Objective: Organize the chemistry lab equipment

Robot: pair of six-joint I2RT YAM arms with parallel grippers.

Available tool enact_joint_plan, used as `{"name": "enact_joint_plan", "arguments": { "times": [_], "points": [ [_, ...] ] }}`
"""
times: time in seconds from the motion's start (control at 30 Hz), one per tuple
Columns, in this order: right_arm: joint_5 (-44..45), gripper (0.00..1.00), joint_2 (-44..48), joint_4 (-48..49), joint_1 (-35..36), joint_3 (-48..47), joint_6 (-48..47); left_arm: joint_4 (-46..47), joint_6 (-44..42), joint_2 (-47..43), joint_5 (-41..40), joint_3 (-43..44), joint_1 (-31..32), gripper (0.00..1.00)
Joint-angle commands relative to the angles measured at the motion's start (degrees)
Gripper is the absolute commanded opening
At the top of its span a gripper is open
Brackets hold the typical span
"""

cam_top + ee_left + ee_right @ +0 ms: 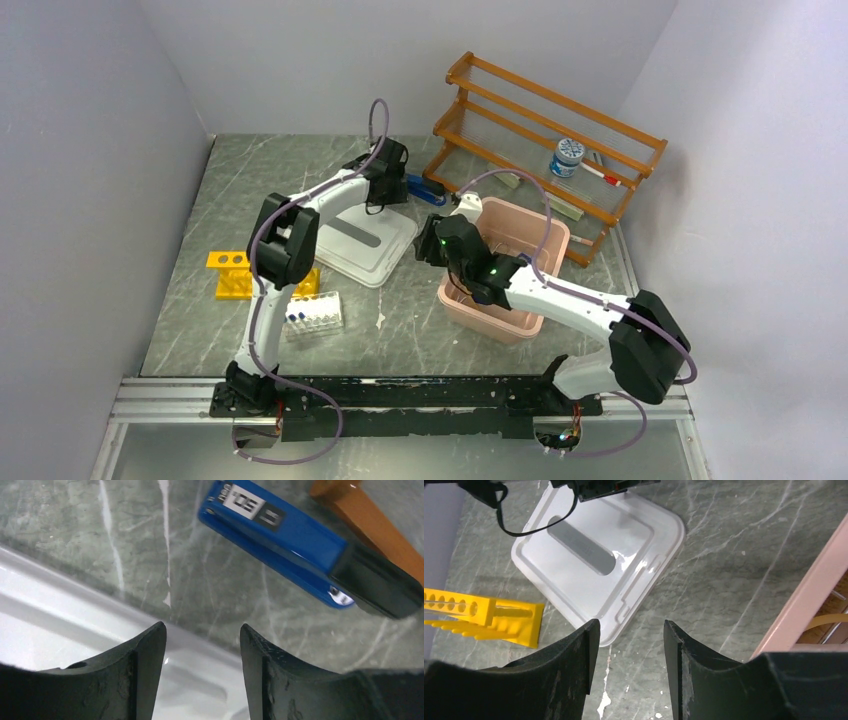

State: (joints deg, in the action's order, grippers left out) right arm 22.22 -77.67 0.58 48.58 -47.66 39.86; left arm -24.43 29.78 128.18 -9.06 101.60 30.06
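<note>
The top camera looked down from behind the arm bases over the whole grey marbled table. Both wrist cameras faced downward — the left closest — sharing the flat white plastic tray.

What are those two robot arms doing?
They are tidying lab things, but right now neither holds anything. The left gripper is open over the edge of a white tray, next to a blue stapler. The right gripper is open too, hovering above the table between that tray and a pink bin. Little blue-capped tubes wait in a rack nearby.
</note>
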Motion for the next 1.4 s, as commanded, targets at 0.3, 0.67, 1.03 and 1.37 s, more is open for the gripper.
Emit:
{"name": "enact_joint_plan", "arguments": {
  "times": [0.3, 0.67, 1.03, 1.37],
  "points": [
    [2.2, 0.53, 2.0, 0.5, -1.6, 1.1, -2.1, -0.2, 5.1, 1.8, -5.1, -0.8, 0.8, 0.58],
    [0.8, 0.53, 3.5, 0.9, -1.6, 2.2, -1.2, 2.3, 0.2, -6.5, -2.1, -8.8, 2.3, 0.55],
    [-0.3, 0.53, 5.3, 0.7, -1.6, 3.4, -0.3, -1.4, 0.5, -10.6, -7.0, -10.0, 3.2, 0.61],
    [0.0, 0.53, 6.5, 0.7, -1.6, 3.7, -1.2, -6.0, 4.4, -2.4, -9.6, -4.7, 3.2, 0.66]
  ]
}}
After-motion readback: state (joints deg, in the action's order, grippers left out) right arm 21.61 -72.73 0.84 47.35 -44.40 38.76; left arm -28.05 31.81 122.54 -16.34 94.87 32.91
